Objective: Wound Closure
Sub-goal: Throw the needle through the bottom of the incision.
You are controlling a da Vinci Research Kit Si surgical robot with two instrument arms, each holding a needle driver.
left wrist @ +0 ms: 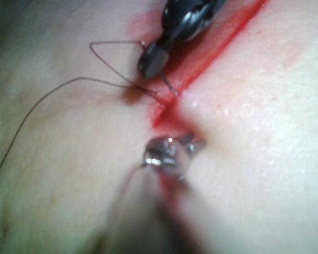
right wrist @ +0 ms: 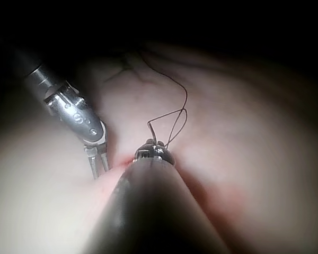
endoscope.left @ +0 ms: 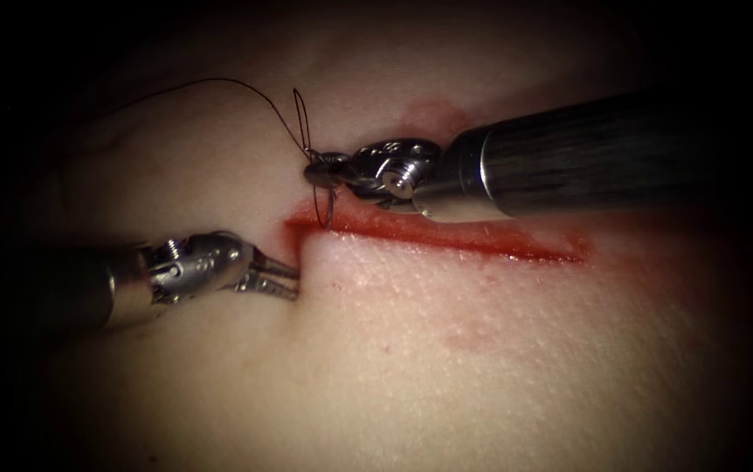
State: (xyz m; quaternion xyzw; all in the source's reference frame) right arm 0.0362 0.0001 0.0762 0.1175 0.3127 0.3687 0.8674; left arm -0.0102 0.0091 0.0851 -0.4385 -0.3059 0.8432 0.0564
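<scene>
Endoscope view: your right tool (endoscope.left: 322, 170) comes in from the right and sits just above the left end of the cut (endoscope.left: 446, 236). Its jaws are clenched on the needle (endoscope.left: 328, 205). The needle hangs down from the jaws, and its tip reaches the red edge of the cut. You cannot tell if the tip is in the tissue (endoscope.left: 481, 350) or only touching it. The thread (endoscope.left: 219, 83) makes a small loop above those jaws and then runs off to the left over the tissue.

Your left tool (endoscope.left: 285, 275) comes in from the left. Its two jaws are a little apart and press into the tissue at the left end of the cut, making a dent. They hold nothing you can see.
</scene>
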